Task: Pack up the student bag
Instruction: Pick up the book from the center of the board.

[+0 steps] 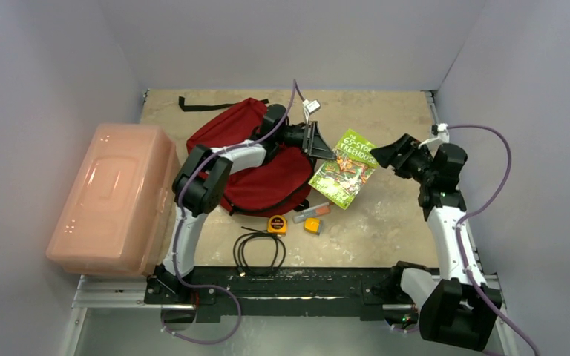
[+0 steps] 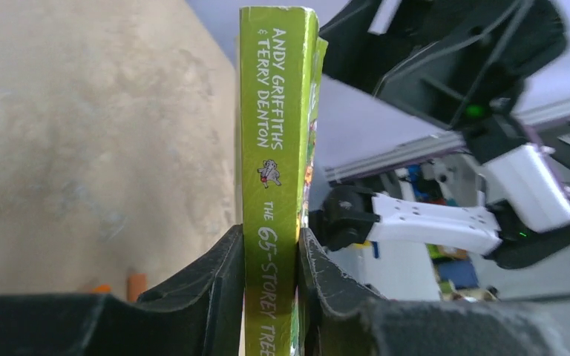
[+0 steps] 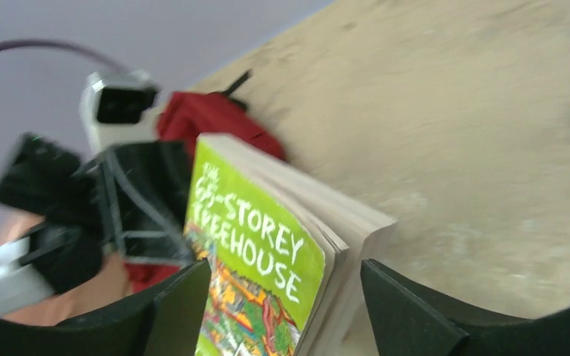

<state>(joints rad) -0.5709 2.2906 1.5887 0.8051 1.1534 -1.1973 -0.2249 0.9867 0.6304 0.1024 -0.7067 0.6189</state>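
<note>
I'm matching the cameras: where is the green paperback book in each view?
Top external: green paperback book, centre, right of the dark red fabric backpack.
Left wrist: book centre, spine upright.
Right wrist: book bottom centre, cover showing.
Shared landmark: the tan wooden tabletop.

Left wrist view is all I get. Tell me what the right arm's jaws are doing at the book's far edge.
Observer: The right gripper has its jaws open, a gap showing beside the book at its page edge.
Operator: Place the book for me.
Observer: From above it is between the two arms, just right of the student bag.
Operator: List what lies nearer the bases.
Observer: A yellow tape measure and a coiled black cable on the table.
</note>
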